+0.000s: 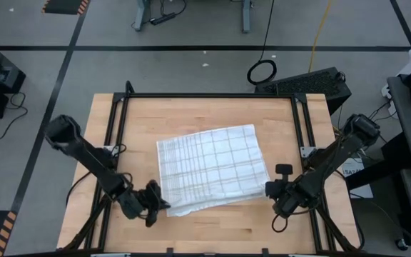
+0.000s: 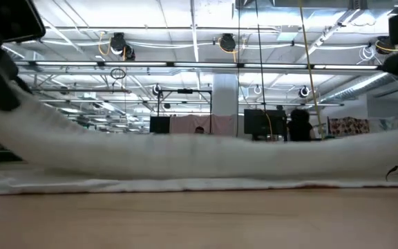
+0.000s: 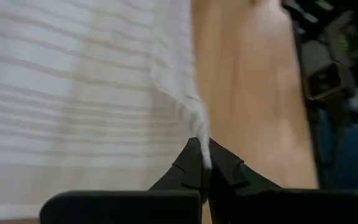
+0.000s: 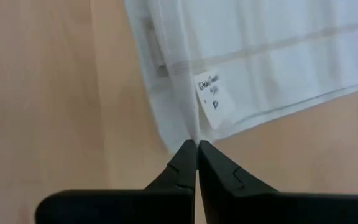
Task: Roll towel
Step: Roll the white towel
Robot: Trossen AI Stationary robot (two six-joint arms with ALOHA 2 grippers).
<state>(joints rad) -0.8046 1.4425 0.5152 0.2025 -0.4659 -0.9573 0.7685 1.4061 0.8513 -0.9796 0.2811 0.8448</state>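
The white towel (image 1: pixel 211 167) with thin grey check lines lies spread on the wooden table (image 1: pixel 205 111), slightly askew. My left gripper (image 1: pixel 161 203) is shut on its near left corner. My right gripper (image 1: pixel 268 187) is shut on its near right corner, next to the small label tag (image 4: pixel 213 99). In the low view the towel's near edge (image 2: pixel 199 153) hangs as a sagging white band above the part that lies flat (image 2: pixel 185 184). My left gripper pinches the towel's near left corner (image 3: pixel 202 144) between its two fingertips, coming down from the table's left. The cloth runs away from the tips with its edge raised off the wood. How many layers it has, I cannot tell. My right gripper pinches the towel's near right corner (image 4: pixel 190 135) between its two fingertips, just beside the label tag, coming down from the table's right. The corner is drawn to a point at the tips. One layer or several, I cannot tell.
A black frame (image 1: pixel 212 95) borders the table's far side and both flanks. Bare wood lies on the near side (image 1: pixel 212 228) and far side (image 1: pixel 191 118) of the towel. A dark case (image 1: pixel 312 82) stands beyond the far right corner.
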